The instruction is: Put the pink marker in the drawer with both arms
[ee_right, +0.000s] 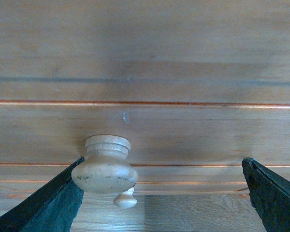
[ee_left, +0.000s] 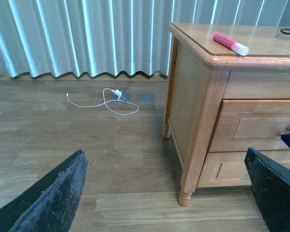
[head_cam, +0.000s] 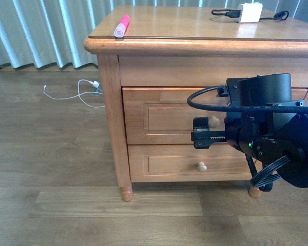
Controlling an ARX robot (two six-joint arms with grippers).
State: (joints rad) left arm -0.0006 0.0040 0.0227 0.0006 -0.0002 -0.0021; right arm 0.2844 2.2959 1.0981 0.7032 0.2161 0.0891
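Closest to me, the right gripper [head_cam: 201, 133] hangs at the front of the nightstand [head_cam: 109, 102], jaws spread wide and gripping nothing. The knob [ee_right: 105, 166] of the drawer [head_cam: 164, 118] sits between them, hard up against one finger and well clear of the other. The left gripper [ee_left: 165, 174] hovers off to the side over the floor, also wide open and empty.

The drawer is shut, so I'd say it has yet to be opened. The off-centre knob is the worry: if the jaws close like this they may pinch only its rim and slip off on the pull, or drag the drawer askew.

Further back, the marker [head_cam: 121, 25] lies on the nightstand top at the front left corner, cap towards the edge. It is round, so a hard tug on the drawer could roll it off.

By my count: two grippers, two drawers with one knob each (the lower drawer [head_cam: 169, 165] sits beneath), one marker, one charger [head_cam: 250, 13] with a black cable at the back, and one white cable [head_cam: 77, 95] on the floor by the curtain [head_cam: 36, 31]
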